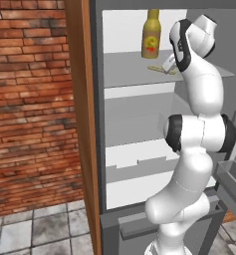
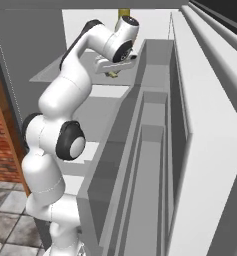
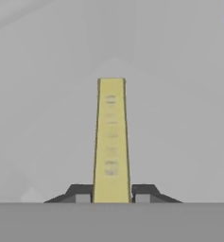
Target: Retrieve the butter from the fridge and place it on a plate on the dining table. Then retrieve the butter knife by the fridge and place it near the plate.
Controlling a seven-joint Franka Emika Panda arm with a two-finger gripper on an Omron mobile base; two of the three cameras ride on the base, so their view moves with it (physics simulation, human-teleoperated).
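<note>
Butter, a long pale-yellow stick with faint printed marks along its top face, lies on the upper shelf inside the open fridge and runs straight away from the hand camera. The gripper is closed on its near end: the two dark fingertips press against the stick from either side with no gap showing between pad and butter. In the left base view the butter appears as a thin yellowish strip on the grey shelf, just right of a tall amber bottle with a red-and-yellow label that stands upright toward the far wall of the compartment. The white arm rises from the lower right there and bends over at the top so that the hand reaches in at shelf height beside the bottle. In the right base view the hand sits low over the same shelf, with a bit of yellow just beneath it. The fridge door stands swung open on the right, its grey inner bins facing the arm. To the left of the fridge are a brown wooden panel and a red brick wall, above a grey tiled floor.
</note>
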